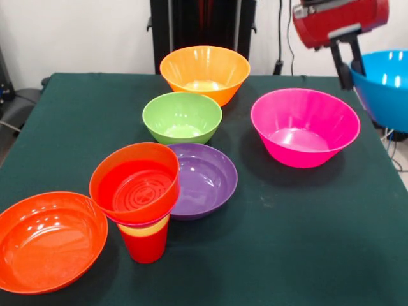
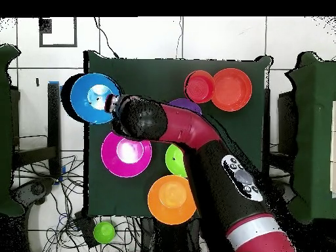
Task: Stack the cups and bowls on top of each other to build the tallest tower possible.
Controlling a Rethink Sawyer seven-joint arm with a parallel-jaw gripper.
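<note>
blue bowl (image 1: 386, 86) is pinched by the gripper (image 1: 349, 67) near the table edge.
if the rim slips, it is dropped onto the table (image 1: 306, 242), short of the tower (image 1: 141, 201).

bright, even light from above, white glints on the glossy magenta bowl (image 1: 305, 126) and orange bowl (image 1: 204, 71), soft shadows pooling on the green desk (image 1: 306, 229), front view crisp.

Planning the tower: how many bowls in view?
7: orange bowl at back, green bowl, purple bowl mid-table, magenta bowl, orange-red bowl at the front corner, blue bowl at the table edge, red bowl topping the tower. Others may nest beneath.
</note>
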